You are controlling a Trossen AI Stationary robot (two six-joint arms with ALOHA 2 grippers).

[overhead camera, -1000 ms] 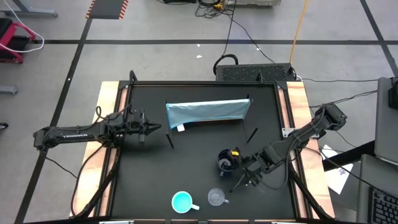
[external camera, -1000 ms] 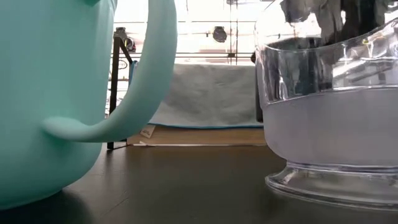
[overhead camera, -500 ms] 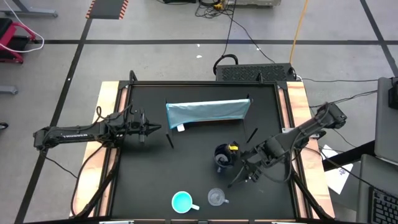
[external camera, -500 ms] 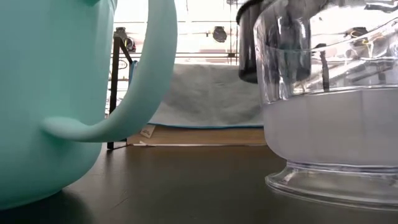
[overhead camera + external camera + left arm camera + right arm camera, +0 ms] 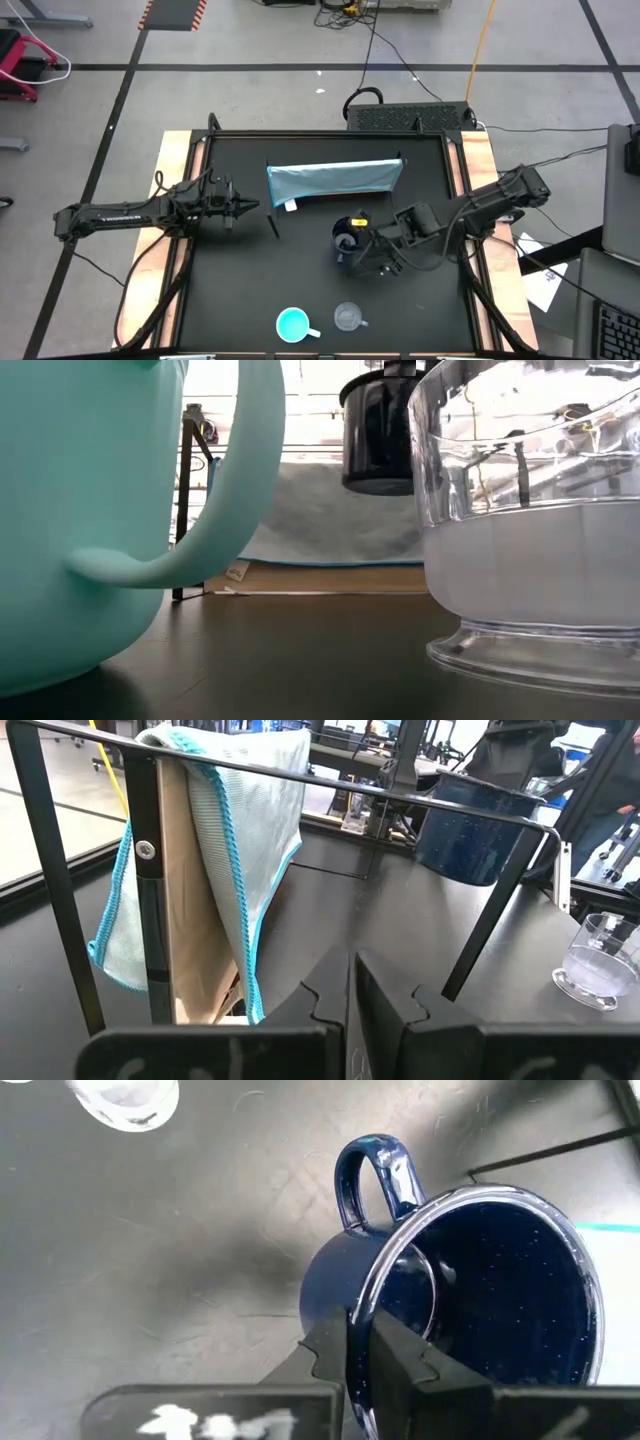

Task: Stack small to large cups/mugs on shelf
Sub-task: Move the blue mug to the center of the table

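Right hand is clamped on the rim of the speckled dark navy enamel mug, carrying it off the black counter, mid-frame in the high view, probably toward the cloth-draped blue-grey shelf. Left hand waits closed, frame left.

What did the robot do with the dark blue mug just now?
The right end effector, shut on the navy mug at its rim, carried it off the table and toward the shelf. The turquoise mug, clear mug and left end effector stayed put.
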